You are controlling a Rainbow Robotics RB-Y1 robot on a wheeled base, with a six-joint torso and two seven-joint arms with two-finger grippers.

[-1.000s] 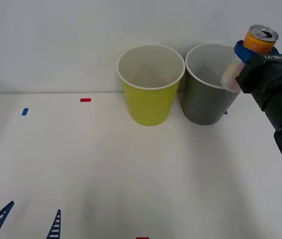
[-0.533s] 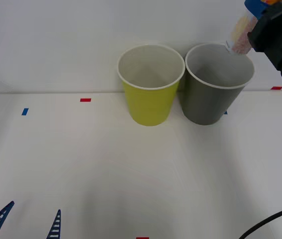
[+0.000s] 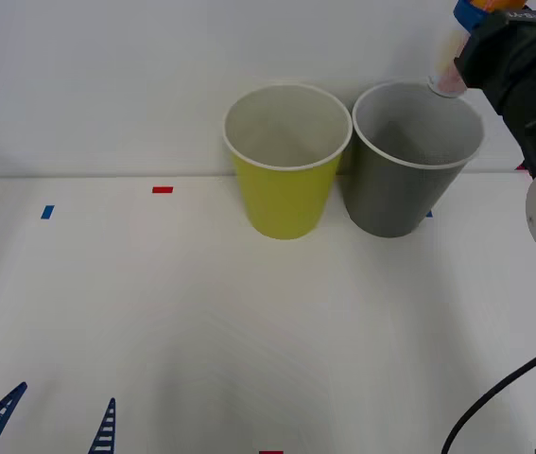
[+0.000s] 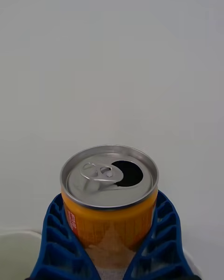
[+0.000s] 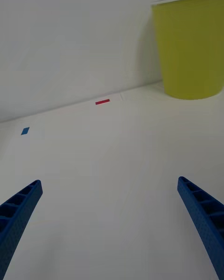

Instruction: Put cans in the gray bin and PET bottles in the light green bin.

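Right claw, clamped on the can, has risen above the gray bin.

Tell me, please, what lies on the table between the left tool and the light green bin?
Nothing but bare white table: in the left wrist view the open left tool faces the light green bin with only a red and a blue tape mark off to one side.
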